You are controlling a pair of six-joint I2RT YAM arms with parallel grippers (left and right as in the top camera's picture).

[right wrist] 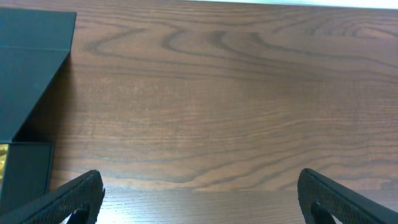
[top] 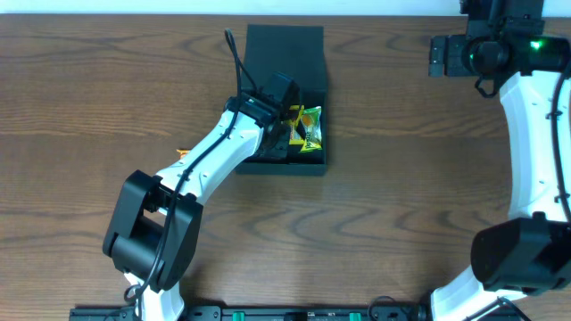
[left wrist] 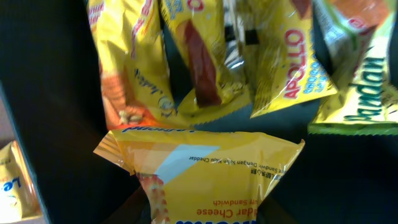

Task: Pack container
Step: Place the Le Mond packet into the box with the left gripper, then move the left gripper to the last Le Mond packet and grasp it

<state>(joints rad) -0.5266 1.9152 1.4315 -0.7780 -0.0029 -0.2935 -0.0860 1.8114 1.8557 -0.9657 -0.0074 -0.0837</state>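
The left gripper (top: 290,125) sits low inside the container (top: 290,167), which lies directly beneath it and well off to the side of the right gripper (top: 437,55), whose fingers are spread wide above the table (right wrist: 217,93). A yellow cheddar packet (left wrist: 205,168) hangs closest to the left fingers (they are hidden behind it, so I cannot tell whether they pinch it). Beyond it lie more packets (left wrist: 292,68). The step probably goes best by laying the packet flat on the near side, then letting go before lifting straight up.
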